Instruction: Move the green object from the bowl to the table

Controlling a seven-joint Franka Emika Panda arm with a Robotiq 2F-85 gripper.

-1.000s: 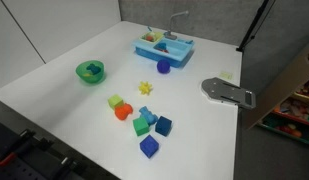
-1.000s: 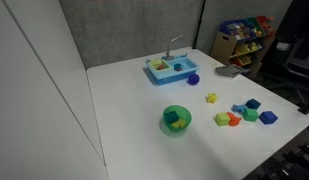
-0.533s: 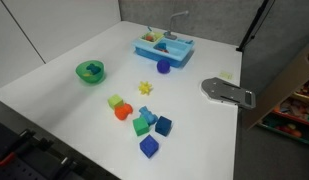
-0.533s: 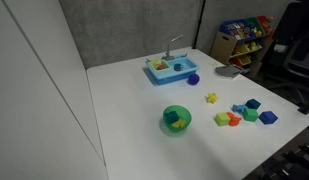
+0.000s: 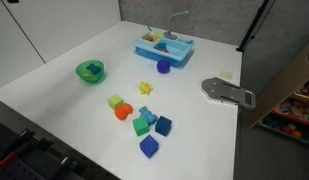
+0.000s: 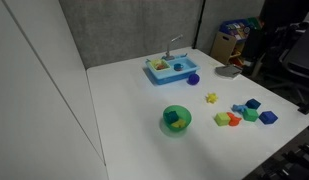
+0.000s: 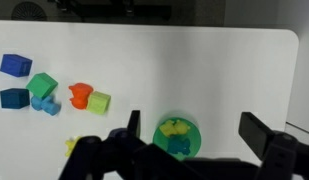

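The bright green bowl (image 7: 177,137) stands on the white table (image 7: 204,60), directly below my gripper (image 7: 194,130) in the wrist view. It holds the dark teal-green object (image 7: 178,147) and a yellow piece (image 7: 173,127). The gripper is open and empty, well above the bowl, with its left finger beside the bowl's left rim and its right finger far off to the right. The bowl shows in both exterior views (image 5: 90,71) (image 6: 176,118), with the teal piece (image 6: 177,125) inside. The gripper itself is visible in only the second of them, at the upper right.
A cluster of coloured blocks (image 5: 140,118) (image 6: 244,112) (image 7: 41,86) lies near the table's edge, with a yellow star (image 5: 145,88) beside it. A blue toy sink tray (image 5: 162,46) (image 6: 170,69) and a purple piece (image 5: 163,67) stand at the back. A grey plate (image 5: 226,91) is at one edge.
A dark shape, likely the arm, has come further into the top right of an exterior view. The bowl and blocks have not moved.
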